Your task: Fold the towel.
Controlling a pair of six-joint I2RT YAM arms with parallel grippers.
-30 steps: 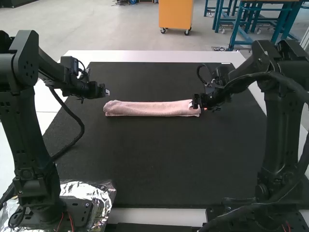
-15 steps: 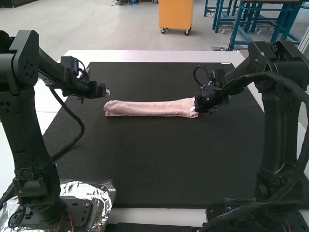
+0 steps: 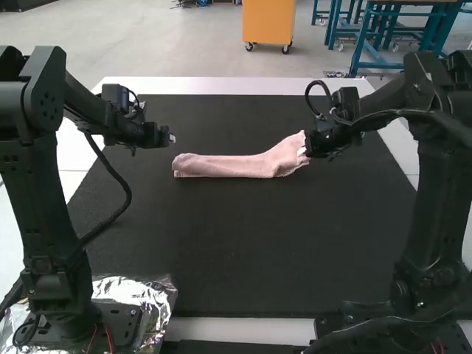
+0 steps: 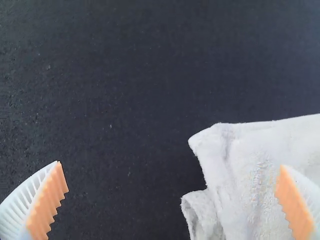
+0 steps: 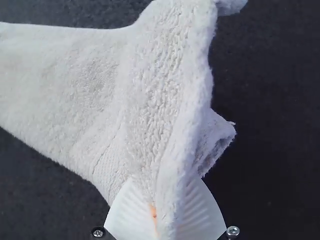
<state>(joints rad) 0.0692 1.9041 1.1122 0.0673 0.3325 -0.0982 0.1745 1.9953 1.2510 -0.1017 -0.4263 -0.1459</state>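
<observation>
Right gripper: fingers pinched on end of towel. Left gripper: fingers wide, near towel's other end, apart.

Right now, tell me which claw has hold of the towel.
The right claw: it is shut on one end of the towel, while the left claw is open, gripping nothing.

The towel lies on the mat, atop the table.
</observation>
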